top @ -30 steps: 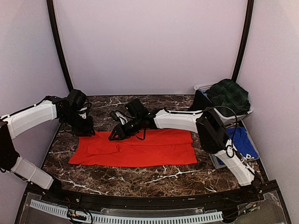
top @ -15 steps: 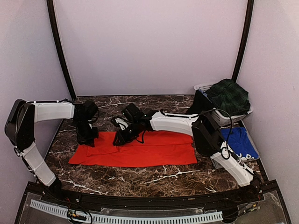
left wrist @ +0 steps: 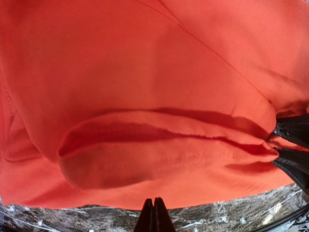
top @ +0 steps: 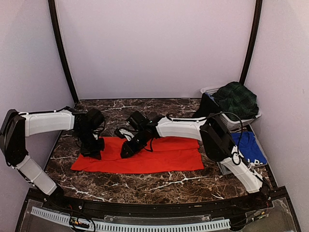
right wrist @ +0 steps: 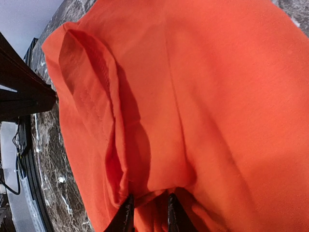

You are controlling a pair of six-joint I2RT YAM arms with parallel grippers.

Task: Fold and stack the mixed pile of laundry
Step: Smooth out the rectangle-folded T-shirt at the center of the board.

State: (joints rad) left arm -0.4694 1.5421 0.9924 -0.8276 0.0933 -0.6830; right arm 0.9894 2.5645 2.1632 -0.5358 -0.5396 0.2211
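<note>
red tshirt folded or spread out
Partly folded: the red T-shirt lies as a narrow band, with a doubled-over flap in the wrist views.

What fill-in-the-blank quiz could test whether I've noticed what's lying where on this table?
1. The right gripper touches the red shirt, which is spread on the marble ___.
2. The green checked skirt lies on top of the white ___.
3. The second shirt, on the grey tray, is ___.

Missing words: table; basket; blue.
</note>
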